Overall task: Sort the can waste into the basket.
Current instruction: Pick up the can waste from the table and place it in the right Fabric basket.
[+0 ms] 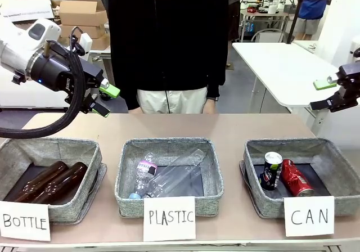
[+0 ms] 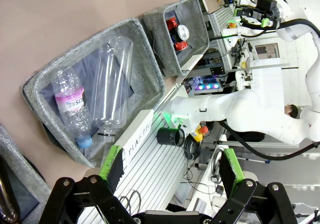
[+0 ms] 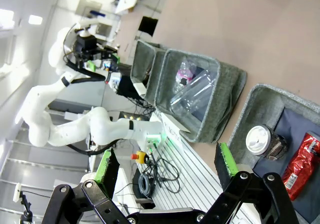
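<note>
Both hands, left hand (image 1: 107, 99) at upper left and right hand (image 1: 332, 94) at upper right, hang spread and empty. I see the black can (image 1: 271, 171) and red can (image 1: 295, 178) already inside the CAN basket (image 1: 256, 198) at lower right; sorting looks finished, so I need no further grasp.

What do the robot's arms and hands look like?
Both arms are smooth and white. Each ends in a black metal hand with two fingers tipped in bright green pads: the left hand and the right hand. A thick black cable loops under the left arm.
</note>
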`<state>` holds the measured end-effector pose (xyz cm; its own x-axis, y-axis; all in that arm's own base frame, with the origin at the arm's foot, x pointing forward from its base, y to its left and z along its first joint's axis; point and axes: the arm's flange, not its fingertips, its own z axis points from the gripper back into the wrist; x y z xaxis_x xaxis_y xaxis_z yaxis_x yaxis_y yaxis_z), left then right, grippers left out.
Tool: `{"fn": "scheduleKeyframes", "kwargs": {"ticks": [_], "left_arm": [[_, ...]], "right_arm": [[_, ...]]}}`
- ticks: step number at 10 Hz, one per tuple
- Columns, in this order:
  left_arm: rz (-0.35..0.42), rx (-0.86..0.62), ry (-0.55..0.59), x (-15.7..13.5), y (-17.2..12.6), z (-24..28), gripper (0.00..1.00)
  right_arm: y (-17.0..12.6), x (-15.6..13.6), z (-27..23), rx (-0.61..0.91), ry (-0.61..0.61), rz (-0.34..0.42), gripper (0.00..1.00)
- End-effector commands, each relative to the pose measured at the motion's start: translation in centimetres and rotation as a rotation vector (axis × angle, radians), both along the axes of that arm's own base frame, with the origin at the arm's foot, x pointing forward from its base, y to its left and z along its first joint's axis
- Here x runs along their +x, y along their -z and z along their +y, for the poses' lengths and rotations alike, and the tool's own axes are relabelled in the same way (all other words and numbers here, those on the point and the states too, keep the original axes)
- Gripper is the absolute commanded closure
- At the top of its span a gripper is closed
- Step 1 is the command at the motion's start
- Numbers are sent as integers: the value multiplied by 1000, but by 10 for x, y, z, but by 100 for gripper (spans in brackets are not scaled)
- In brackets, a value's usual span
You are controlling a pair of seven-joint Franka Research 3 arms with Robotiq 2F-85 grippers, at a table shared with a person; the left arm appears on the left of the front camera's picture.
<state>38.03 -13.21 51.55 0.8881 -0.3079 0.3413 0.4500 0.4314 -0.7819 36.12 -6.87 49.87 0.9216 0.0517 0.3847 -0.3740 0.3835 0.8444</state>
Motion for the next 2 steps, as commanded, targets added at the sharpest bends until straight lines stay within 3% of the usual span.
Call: {"fn": "scheduleKeyframes", "kwargs": {"ticks": [1, 2], "left_arm": [[7, 10, 8, -2, -3, 2, 0], [7, 10, 8, -2, -3, 2, 0]], "right_arm": [[-3, -2, 1, -3, 8, 20, 0], [-3, -2, 1, -3, 8, 20, 0]]}}
